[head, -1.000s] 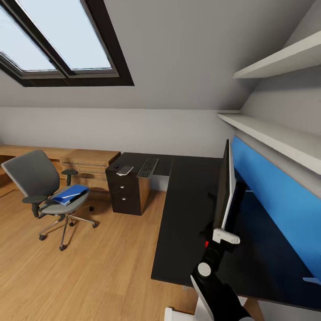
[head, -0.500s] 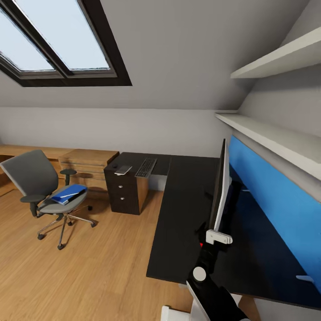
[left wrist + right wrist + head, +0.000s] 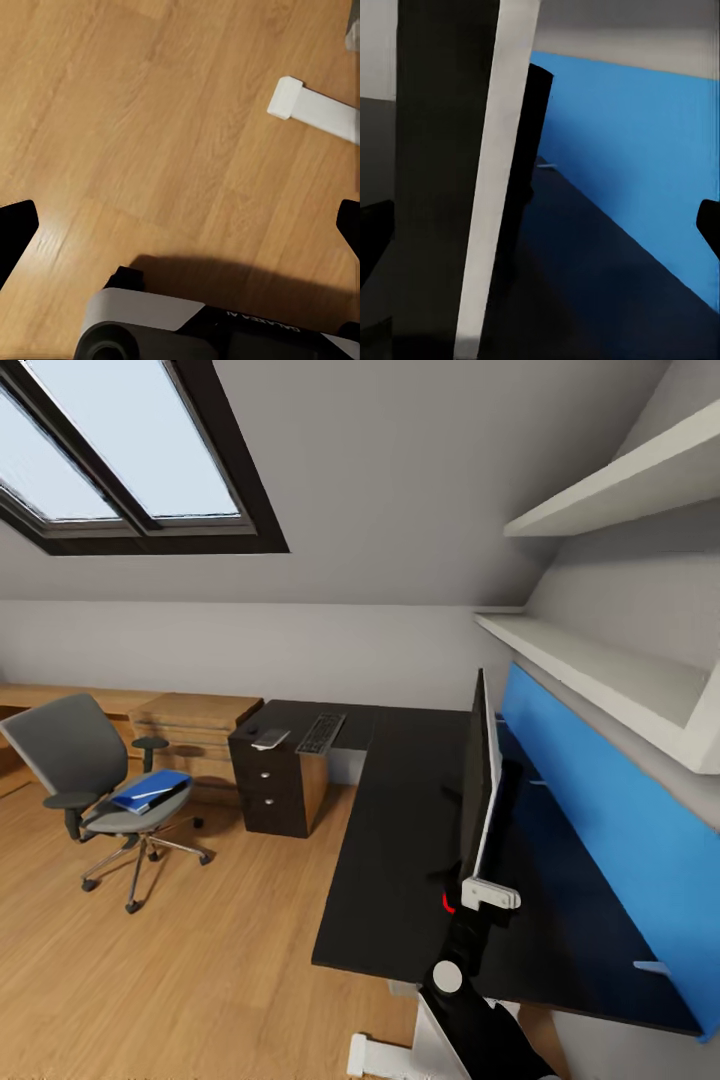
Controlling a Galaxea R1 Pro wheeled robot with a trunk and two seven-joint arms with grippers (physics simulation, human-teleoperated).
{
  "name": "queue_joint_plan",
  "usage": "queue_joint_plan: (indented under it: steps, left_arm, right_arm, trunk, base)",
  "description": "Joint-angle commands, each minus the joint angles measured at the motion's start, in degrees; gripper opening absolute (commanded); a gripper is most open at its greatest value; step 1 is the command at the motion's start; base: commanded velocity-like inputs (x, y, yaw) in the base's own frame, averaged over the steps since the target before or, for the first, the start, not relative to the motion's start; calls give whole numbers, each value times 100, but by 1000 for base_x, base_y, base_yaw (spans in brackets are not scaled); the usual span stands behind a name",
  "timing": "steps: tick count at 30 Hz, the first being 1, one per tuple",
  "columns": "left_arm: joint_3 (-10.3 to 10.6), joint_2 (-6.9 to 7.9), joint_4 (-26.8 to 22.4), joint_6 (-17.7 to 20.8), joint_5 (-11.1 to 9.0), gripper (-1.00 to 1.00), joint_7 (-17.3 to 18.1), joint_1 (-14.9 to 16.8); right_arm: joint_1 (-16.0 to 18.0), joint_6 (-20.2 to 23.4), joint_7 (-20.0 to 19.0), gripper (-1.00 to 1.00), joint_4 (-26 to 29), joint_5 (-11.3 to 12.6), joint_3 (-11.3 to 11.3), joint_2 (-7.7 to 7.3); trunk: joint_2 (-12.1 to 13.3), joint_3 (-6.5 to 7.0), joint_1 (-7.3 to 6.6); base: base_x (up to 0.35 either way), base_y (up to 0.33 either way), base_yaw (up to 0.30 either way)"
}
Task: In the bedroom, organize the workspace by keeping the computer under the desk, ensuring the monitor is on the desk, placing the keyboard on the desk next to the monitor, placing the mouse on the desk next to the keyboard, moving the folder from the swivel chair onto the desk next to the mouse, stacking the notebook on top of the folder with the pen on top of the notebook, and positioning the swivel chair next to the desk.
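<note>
Right gripper [image 3: 480, 888] is gripping the monitor [image 3: 478, 780] on the desk [image 3: 400, 840].
I think it is placing the monitor; next, let go gently. Far off, the keyboard [image 3: 321, 733] is lying on the desk, folder [image 3: 150, 790] on the swivel chair [image 3: 95, 780].

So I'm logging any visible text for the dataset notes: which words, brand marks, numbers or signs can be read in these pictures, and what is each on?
Robot base: a line of light lettering along its dark edge, reading "GALAXEA AI".
Keyboard: key legends too small to read.
Monitor: a small red mark at its lower corner, no legible text.
Folder: no readable label.
</note>
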State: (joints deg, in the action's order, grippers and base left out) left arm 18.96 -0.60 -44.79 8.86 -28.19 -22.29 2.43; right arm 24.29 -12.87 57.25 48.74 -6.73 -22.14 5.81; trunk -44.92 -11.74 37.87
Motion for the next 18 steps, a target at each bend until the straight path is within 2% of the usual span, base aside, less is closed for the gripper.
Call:
queue_joint_plan:
  steps: [1,13,18]
  left_arm:
    - [20,5,-12,19,-38,100,-46,3]
    - [11,8,-12,19,-37,100,-47,3]
    - [11,8,-12,17,-30,100,-47,3]
  right_arm:
    - [6,-34,23,100,-8,-1,-8,-1]
    - [6,-33,19,100,-13,-4,-6,-1]
    - [6,-32,20,100,-13,-4,-7,-1]
  trunk:
    - [-7,-9,0]
    - [-7,-9,0]
    - [-7,-9,0]
  base:
    - [-100,-136,0]
    - [-79,-107,0]
    - [-154,-112,0]
